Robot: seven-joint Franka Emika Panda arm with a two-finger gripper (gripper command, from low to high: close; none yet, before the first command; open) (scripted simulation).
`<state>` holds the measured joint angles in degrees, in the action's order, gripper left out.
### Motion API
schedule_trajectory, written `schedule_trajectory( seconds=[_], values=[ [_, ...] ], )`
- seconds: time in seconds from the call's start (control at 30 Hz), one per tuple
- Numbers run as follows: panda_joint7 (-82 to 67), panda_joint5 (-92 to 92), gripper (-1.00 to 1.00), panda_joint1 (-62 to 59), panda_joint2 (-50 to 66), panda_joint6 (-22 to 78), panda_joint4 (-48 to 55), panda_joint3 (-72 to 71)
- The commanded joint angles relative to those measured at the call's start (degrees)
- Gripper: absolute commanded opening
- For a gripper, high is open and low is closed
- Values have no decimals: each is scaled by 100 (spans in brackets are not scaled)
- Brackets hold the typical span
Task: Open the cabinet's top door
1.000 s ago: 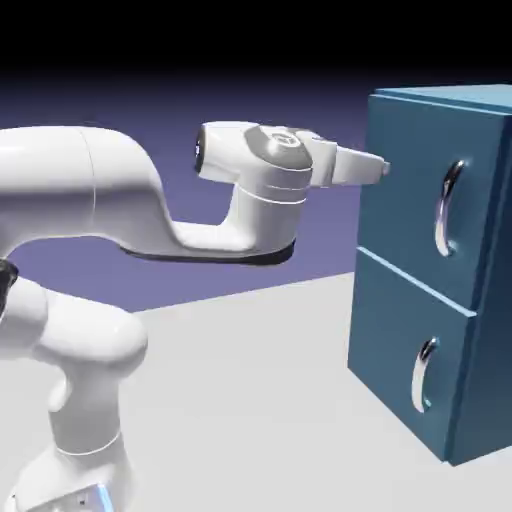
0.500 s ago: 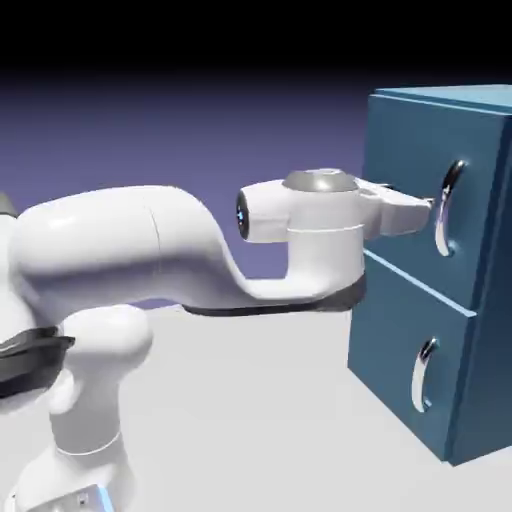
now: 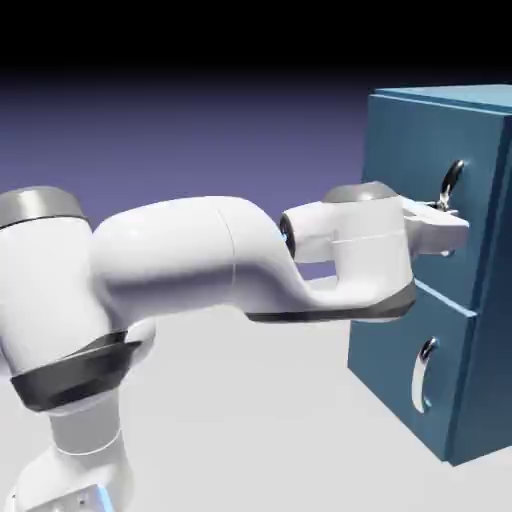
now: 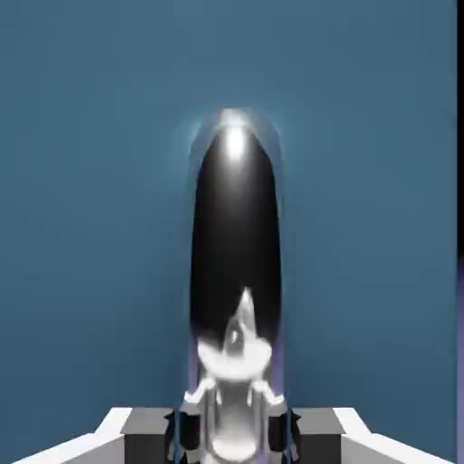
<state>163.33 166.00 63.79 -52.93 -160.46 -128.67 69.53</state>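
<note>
Pincer (image 3: pixel 447 215) clamped on the top door's (image 3: pixel 425 190) handle (image 4: pixel 234 272), around the middle of the bar. In the hand view the bar's long axis runs 6-to-12 from the pincer. Cabinet (image 3: pixel 480 400) sits at the exterior view's 3 o'clock; pull back toward 9.

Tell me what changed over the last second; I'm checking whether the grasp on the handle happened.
The gripper swung from the cabinet's upper left corner down and right to the top door's handle and shut on it; the arm stretched out after it. The top door is still closed, the lower panel and its handle unchanged.
</note>
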Motion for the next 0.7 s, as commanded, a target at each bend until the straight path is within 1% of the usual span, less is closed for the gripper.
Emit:
schedule_trajectory(
  seconds=[0.0,0.33,0.67],
  values=[
    [182,0,-100,-208,145,106,-137,-150],
    [268,-1404,-100,-2255,574,1410,-1665,-2043],
    [269,-3029,-100,-3916,624,2241,-2592,-4119]
  ],
)
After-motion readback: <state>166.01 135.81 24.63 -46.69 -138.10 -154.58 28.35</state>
